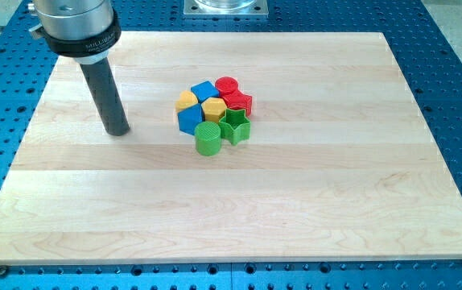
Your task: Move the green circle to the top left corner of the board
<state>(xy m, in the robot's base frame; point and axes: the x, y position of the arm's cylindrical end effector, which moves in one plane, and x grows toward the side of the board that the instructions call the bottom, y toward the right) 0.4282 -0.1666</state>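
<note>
The green circle (208,138) sits at the lower left of a tight cluster of blocks near the board's middle. It touches a green star (235,125) on its right and a blue block (189,119) above-left. My tip (117,130) rests on the board to the view's left of the cluster, about a hundred pixels from the green circle and touching no block. The rod rises to the view's top left.
The cluster also holds a yellow heart-like block (186,99), a blue cube (204,90), a yellow hexagon (213,108), a red circle (226,84) and a red block (238,101). The wooden board (311,193) lies on a blue perforated table (456,72).
</note>
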